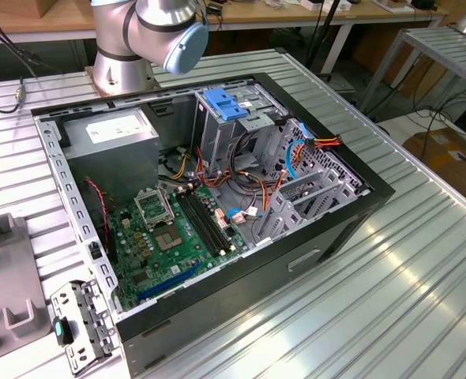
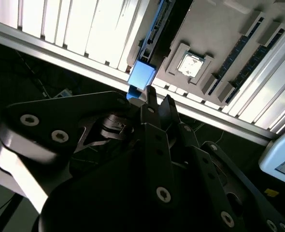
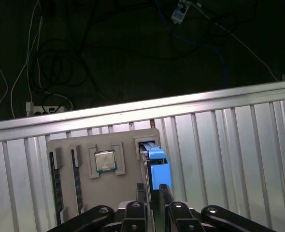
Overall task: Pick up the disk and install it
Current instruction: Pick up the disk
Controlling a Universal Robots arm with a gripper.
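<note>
Currently the gripper (image 3: 152,195) hangs above the grey tray (image 3: 111,193), in line with the disk (image 3: 157,171). The disk stands on edge in the tray's end slot, with its blue rail uppermost. In both wrist views the fingers (image 3: 139,193) are a narrow gap apart, and the blue rail (image 2: 142,76) shows just past their tips (image 2: 159,100). They have hold of nothing, and I cannot tell whether the tips touch the disk. The tray lies on the slatted tabletop (image 3: 229,145), close to its edge. A CPU (image 3: 105,161) sits in a square pocket beside the disk slot, and two RAM sticks (image 3: 75,174) lie in long slots beyond it. The second wrist view shows the same tray (image 2: 215,29) and CPU (image 2: 190,65). In the exterior view the arm (image 1: 150,31) rises from its base behind an open PC case (image 1: 217,304) on the tabletop (image 1: 391,300). Inside the case are a green motherboard (image 1: 170,237), a grey power supply (image 1: 110,134) in the far corner, and a metal drive cage with a blue latch (image 1: 225,106) on top. Loose red, orange and blue cables (image 1: 312,146) lie by the cage.
</note>
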